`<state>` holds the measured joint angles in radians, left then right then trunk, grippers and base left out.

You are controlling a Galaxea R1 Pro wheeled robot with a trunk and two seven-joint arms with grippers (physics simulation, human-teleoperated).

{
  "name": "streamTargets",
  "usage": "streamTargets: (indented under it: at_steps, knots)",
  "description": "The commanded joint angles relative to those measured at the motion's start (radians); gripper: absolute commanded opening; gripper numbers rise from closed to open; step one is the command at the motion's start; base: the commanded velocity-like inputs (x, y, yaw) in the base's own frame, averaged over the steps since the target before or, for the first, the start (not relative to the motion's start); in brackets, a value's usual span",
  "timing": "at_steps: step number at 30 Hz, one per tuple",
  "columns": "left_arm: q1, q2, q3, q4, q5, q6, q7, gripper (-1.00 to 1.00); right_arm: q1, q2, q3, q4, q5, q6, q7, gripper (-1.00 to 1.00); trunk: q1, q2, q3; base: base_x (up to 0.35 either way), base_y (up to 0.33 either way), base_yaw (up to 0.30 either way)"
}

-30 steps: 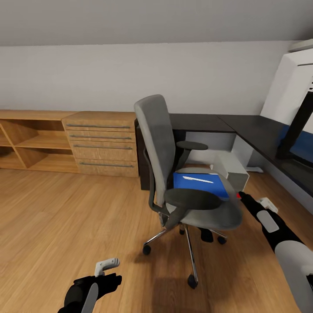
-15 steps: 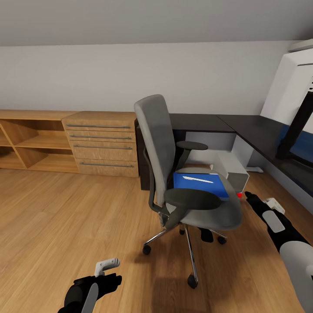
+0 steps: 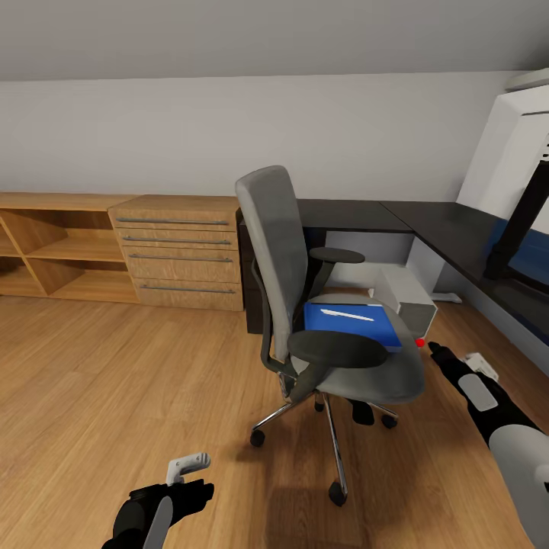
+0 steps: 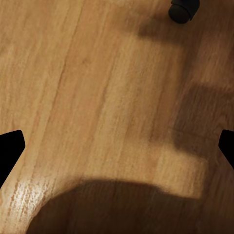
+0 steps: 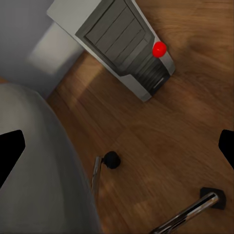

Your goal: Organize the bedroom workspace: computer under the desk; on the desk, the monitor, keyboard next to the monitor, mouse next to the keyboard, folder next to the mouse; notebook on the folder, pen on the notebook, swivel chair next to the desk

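Observation:
The grey swivel chair point(image 3: 273, 252) stands mid-floor in front of the black desk point(image 3: 358, 216). On its seat lies the blue folder point(image 3: 352, 326) with a white pen point(image 3: 347, 314) on top. The light grey computer point(image 3: 408, 299) sits on the floor by the desk corner, and the right wrist view also catches the computer point(image 5: 122, 44). The monitor point(image 3: 512, 145), its black stand showing, stands on the desk at the right. My right gripper point(image 3: 456, 355) hovers open just right of the seat's edge. My left gripper point(image 3: 187, 476) is open, low over bare floor. The keyboard, mouse and notebook are out of view.
A light-wood drawer unit point(image 3: 179, 252) and open shelves point(image 3: 53, 244) line the back wall to the left. The chair's chrome base and castors point(image 3: 335, 492) spread over the wood floor. A castor point(image 4: 184, 9) lies ahead of my left gripper. A sloped ceiling hangs overhead.
My right gripper has drawn back a little, down and to the right, away from the seat's edge. The left arm, chair and folder have not moved.

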<state>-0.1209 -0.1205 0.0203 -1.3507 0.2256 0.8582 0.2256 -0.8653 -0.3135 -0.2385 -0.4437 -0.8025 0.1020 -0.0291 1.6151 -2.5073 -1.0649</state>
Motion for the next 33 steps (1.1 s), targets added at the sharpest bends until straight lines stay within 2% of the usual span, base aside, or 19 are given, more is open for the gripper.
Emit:
streamTargets:
  at_steps: [1, 9, 33]
  knots:
    - [-0.001, -0.001, 0.001, -0.001, 0.011, 0.004, 0.008, 1.0, 0.0, 0.001, -0.002, -0.002, -0.007, 0.006, -0.003, 1.0, 0.0, 0.0, -0.001, 0.0, 0.0, 0.0]
    - [-0.001, -0.001, 0.001, -0.001, 0.011, 0.004, 0.008, 1.0, 0.0, 0.004, -0.002, 0.001, -0.007, 0.008, -0.003, 1.0, 0.0, 0.0, -0.006, 0.0, 0.0, 0.0]
    - [0.0, -0.001, 0.001, -0.001, 0.011, 0.004, 0.008, 1.0, -0.001, 0.004, -0.002, 0.0, -0.009, 0.01, 0.0, 1.0, 0.0, 0.0, -0.042, 0.0, 0.0, 0.001]
